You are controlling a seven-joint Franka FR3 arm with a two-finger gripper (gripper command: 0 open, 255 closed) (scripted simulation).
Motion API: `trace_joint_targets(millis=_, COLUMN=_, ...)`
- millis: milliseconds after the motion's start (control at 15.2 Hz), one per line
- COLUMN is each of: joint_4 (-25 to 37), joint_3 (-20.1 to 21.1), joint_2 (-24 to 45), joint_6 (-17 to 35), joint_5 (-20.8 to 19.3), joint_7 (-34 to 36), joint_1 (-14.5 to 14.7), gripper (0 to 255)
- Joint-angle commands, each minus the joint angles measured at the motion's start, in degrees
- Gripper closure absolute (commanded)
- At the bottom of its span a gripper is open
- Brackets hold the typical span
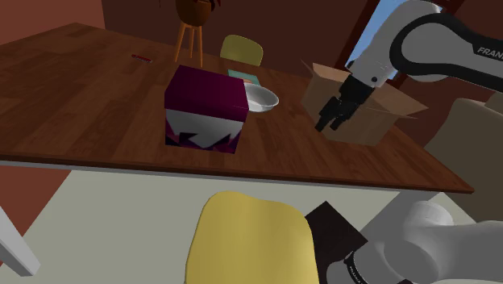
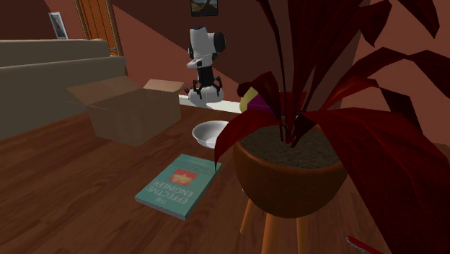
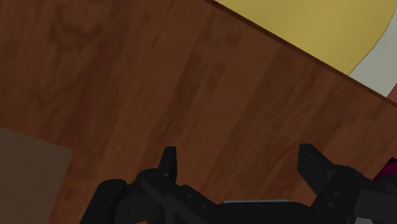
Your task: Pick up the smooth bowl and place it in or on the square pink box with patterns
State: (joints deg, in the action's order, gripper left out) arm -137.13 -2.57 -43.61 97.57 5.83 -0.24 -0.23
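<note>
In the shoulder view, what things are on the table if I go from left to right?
Small red object → magenta patterned box → white bowl → open cardboard box.

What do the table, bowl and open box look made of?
The table looks like dark wood: grain lines, faint sheen. The bowl is plain white, smooth; ceramic or plastic, can't tell. The open box looks like cardboard: matte tan, folded flaps.
</note>
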Motion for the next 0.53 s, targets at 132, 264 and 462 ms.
trace_joint_targets(millis=132, joint_4=2.4, joint_3=-1.6, joint_2=4.6, joint_6=2.1, joint_5=1.3, joint_7=-0.7, joint_1=0.0, gripper=0)
trace_joint_targets(millis=264, joint_4=5.1, joint_3=-3.2, joint_2=9.2, joint_6=3.9, joint_5=2.9, joint_7=-1.4, joint_1=0.1, gripper=0)
trace_joint_targets(millis=462, joint_4=9.7, joint_3=-5.6, joint_2=16.1, joint_6=5.9, joint_5=5.7, joint_7=-2.8, joint_1=0.5, gripper=0)
